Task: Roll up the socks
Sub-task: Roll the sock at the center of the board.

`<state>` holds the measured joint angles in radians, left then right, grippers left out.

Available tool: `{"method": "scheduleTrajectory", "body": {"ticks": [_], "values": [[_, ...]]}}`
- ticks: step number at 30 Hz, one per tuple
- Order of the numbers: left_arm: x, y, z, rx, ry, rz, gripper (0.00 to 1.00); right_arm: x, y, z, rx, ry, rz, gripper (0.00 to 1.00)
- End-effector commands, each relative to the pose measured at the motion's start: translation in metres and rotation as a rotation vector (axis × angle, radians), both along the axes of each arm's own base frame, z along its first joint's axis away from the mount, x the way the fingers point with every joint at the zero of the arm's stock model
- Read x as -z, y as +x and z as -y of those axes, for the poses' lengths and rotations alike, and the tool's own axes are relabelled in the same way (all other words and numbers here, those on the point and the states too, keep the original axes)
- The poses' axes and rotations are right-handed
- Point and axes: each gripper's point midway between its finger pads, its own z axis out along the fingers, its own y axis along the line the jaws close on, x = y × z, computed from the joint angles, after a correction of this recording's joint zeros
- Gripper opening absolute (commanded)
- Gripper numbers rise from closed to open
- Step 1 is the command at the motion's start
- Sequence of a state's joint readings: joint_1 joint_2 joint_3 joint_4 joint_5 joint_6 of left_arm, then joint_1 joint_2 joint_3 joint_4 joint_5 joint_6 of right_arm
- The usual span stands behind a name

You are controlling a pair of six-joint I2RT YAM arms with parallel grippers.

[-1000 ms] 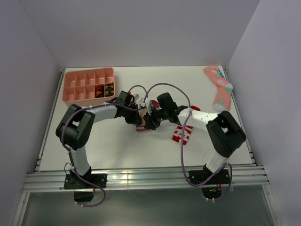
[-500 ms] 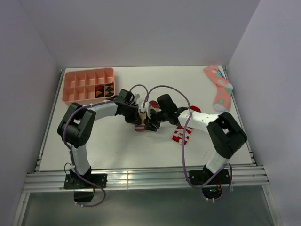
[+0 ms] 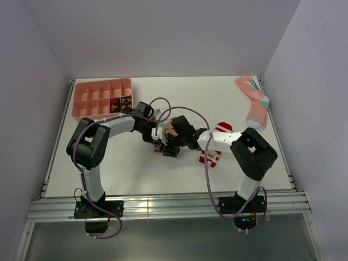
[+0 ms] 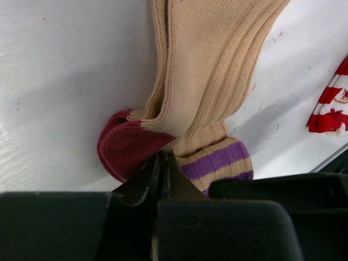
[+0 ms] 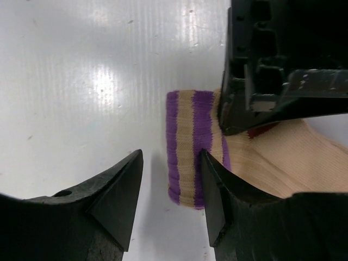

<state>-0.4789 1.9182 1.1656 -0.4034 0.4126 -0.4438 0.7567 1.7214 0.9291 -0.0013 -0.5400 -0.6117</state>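
Left fingers (image 4: 142,186): we saw them clenched on the folded end of the tan knit sock (image 4: 212,70) with dark red heel and purple-striped cuff.
Right fingers (image 5: 117,190): released; we saw them spread, the cuff just beside one.
Place: it lay mid-frame from above, on the white counter (image 3: 125,168).
Red-and-white striped sock (image 3: 211,156): lay right of centre, apart.

Striped sock (image 4: 328,106) cut off at L-wrist view's edge; tray (image 3: 85,90) contents too small.
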Motion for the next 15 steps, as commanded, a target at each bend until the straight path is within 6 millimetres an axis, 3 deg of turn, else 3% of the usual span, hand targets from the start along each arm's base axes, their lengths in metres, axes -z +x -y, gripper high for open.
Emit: {"method": "scheduleTrajectory", "body": {"ticks": [1, 12, 15], "values": [[0.069, -0.065, -0.078, 0.039, 0.355, -0.233, 0.0, 0.0, 0.016, -0.008, 0.023, -0.023, 0.057, 0.54], [0.068, -0.063, -0.075, 0.032, 0.334, -0.244, 0.0, 0.012, 0.032, -0.016, 0.068, -0.074, 0.081, 0.53], [0.065, -0.063, -0.069, 0.011, 0.305, -0.246, 0.0, 0.011, 0.032, -0.017, 0.076, -0.07, 0.073, 0.45]]}}
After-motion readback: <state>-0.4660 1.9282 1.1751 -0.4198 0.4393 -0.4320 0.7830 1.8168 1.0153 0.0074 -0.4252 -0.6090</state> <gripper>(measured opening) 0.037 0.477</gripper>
